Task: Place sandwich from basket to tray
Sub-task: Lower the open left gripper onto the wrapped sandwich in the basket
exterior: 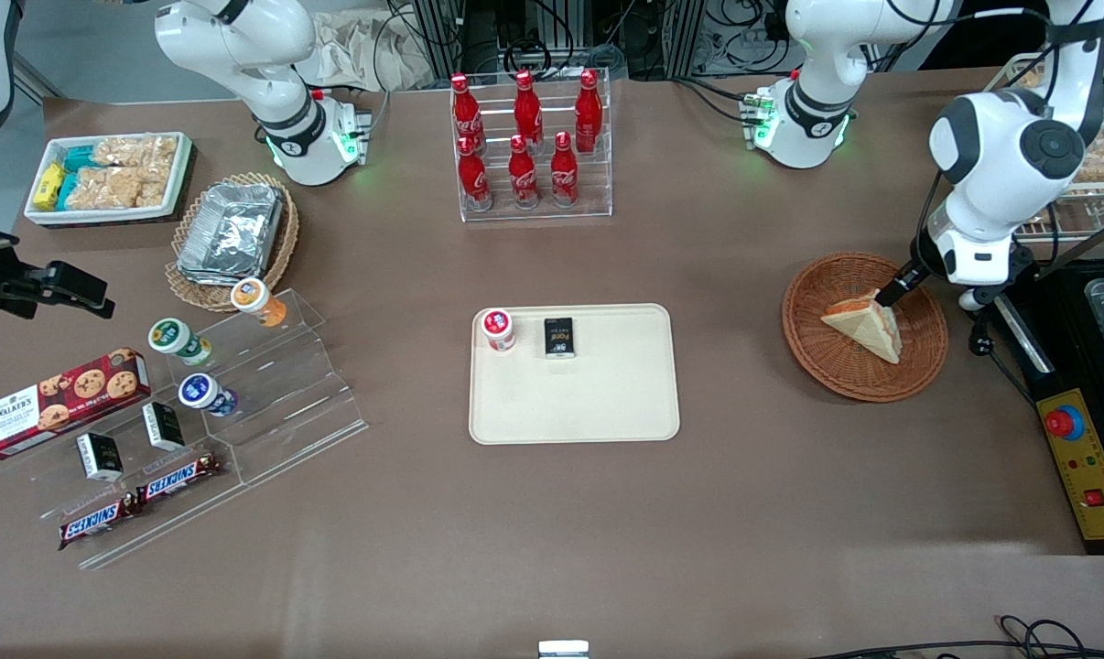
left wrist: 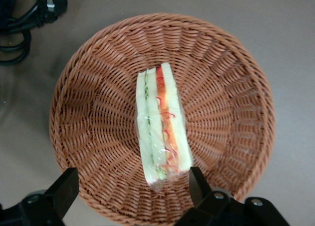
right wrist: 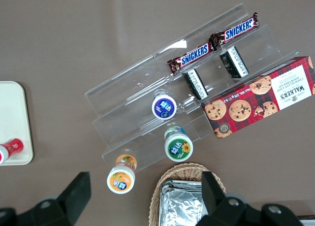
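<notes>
The sandwich [exterior: 868,328], a triangular wedge in clear film, lies in the reddish-brown wicker basket [exterior: 813,352]. In the left wrist view the sandwich [left wrist: 162,127] stands on edge in the middle of the basket [left wrist: 98,103], its orange and green filling showing. My left gripper [exterior: 889,295] hangs well above the basket and the sandwich. It is open [left wrist: 130,186], its fingers spread wide, with the sandwich still well below them. The cream tray [exterior: 607,403] lies at the table's middle, toward the parked arm from the basket.
On the tray stand a small red-lidded jar [exterior: 498,328] and a black packet [exterior: 559,337]. A rack of cola bottles [exterior: 529,146] stands farther from the camera. A control box with a red button [exterior: 1087,462] lies beside the basket. Black cables [left wrist: 24,14] lie near it.
</notes>
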You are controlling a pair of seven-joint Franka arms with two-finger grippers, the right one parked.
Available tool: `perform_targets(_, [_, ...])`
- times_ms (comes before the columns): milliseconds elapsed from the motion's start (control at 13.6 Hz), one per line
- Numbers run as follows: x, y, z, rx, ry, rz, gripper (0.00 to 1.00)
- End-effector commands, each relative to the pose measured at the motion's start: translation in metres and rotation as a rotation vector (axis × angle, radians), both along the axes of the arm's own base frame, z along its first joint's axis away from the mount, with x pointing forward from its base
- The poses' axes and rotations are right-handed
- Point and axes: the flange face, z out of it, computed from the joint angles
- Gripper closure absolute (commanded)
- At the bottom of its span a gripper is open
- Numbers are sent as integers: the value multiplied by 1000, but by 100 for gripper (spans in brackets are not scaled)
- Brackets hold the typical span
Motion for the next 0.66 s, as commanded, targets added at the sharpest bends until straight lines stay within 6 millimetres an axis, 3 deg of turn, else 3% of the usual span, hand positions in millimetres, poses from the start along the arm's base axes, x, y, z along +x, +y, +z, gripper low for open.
perform_targets(0, [-2,8,-17,-6,-20,48,0])
perform_targets(590, [-1,3,-38,-42,-38,105,0])
